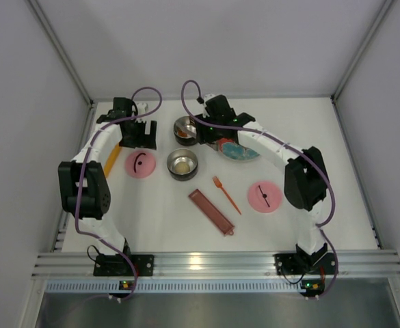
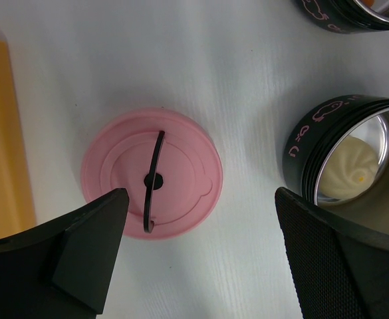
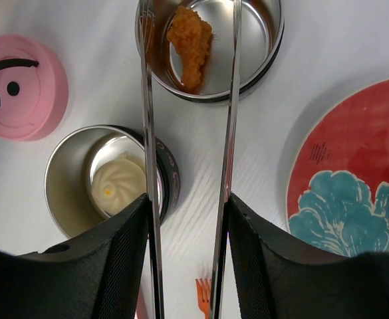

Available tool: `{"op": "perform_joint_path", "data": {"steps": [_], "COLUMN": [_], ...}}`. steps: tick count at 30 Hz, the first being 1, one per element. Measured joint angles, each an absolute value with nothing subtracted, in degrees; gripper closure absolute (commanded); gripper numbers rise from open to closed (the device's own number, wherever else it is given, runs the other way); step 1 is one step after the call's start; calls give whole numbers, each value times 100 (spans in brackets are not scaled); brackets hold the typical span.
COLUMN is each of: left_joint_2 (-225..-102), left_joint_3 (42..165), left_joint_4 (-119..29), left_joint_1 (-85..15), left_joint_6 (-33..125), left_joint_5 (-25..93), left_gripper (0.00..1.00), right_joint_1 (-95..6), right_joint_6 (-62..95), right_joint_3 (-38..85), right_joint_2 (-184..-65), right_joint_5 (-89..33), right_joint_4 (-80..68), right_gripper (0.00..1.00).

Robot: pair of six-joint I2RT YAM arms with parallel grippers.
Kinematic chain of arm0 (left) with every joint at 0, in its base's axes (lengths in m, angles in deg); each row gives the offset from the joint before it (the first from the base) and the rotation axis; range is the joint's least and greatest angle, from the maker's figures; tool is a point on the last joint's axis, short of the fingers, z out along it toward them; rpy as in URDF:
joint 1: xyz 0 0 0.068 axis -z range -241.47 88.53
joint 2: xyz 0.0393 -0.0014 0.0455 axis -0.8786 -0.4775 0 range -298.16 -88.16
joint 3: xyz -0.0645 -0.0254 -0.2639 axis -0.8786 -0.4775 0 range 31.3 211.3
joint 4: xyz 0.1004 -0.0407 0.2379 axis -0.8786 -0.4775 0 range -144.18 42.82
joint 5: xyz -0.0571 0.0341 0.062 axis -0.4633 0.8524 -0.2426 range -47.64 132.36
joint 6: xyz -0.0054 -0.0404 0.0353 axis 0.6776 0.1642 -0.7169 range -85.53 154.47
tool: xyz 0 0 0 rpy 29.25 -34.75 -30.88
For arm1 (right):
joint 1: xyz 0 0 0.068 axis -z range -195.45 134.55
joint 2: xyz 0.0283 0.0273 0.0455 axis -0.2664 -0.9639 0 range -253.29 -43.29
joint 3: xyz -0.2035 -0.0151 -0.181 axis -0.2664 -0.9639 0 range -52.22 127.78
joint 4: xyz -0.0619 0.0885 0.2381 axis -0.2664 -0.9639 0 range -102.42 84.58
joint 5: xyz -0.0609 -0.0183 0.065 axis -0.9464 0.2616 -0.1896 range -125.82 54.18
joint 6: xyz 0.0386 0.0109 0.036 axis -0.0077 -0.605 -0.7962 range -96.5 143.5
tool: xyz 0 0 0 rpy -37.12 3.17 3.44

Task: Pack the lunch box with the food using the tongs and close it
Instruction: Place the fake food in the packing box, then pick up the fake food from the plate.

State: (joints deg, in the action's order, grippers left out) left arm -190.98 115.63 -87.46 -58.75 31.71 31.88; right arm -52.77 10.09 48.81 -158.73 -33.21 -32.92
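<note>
The right gripper (image 3: 187, 212) is clamped on the tongs (image 3: 231, 133). Its two black fingers (image 3: 124, 252), rough like a net, press on the outside of the two thin, shiny metal arms. The arms reach out over the far tin (image 3: 257, 26) and stand a little apart there. A fried piece (image 3: 189, 46) lies inside that tin, between the two arms. It is orange-brown, bumpy and crumbly. There is a gap on each side of it, so the tongs do not seem to pinch it. The tin is round and made of shiny steel.

The near tin (image 3: 61, 179) sits just beside the far tin. One tong arm crosses over its rim. Inside it lies a pale ball (image 3: 118, 183), smooth and creamy, with soft folds on top. The outside of this tin is black with little pink drawings.

The left gripper (image 2: 201, 199) is wide open and holds nothing. A pink lid (image 2: 151, 174) lies flat on the white table (image 2: 247, 80) below it, between the two fingers but not touching them. The lid is round and smooth, with a thin, black, curved handle. A flat orange bar (image 2: 1, 133) lies to its left.

The other pink lid (image 1: 264, 197) lies well apart, near the right arm. The plate (image 3: 354, 179), red with blue flowers, sits to the right of the tongs. An orange fork (image 1: 227, 195) and a long dark-red tray (image 1: 211, 212) lie side by side near the middle of the table.
</note>
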Motion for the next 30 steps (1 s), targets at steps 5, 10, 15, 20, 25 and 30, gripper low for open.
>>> {"op": "perform_joint_path", "data": {"steps": [5,10,15,20,25,30], "left_joint_2": [-18930,-18703,-18700,-18703,-18696,-18512], "left_joint_3": [11539,11546,11620,11882,11865,11489], "left_joint_4": [-8750,-8750,-8813,-8868,-8872,-8875], "left_joint_1": [-5875,-5875,-5875,-5875,-5875,-5875], "left_joint_6": [3079,2965,2825,2722,2696,2653], "left_joint_5": [3306,3332,3404,3467,3448,3445], "left_gripper": [3,3,2,2,2,2], "right_joint_1": [-5238,-5089,-4877,-4783,-4748,-4444], "right_joint_6": [1094,1153,1155,1175,1190,1223], "right_joint_3": [4888,5039,5178,5329,5369,5161], "right_joint_2": [-15755,-15462,-15108,-15018,-15016,-14780], "right_joint_5": [-3319,-3288,-3170,-3013,-2954,-3030], "right_joint_4": [-3323,-3408,-3430,-3487,-3548,-3568], "right_gripper": [52,51,50,50,50,50]}}
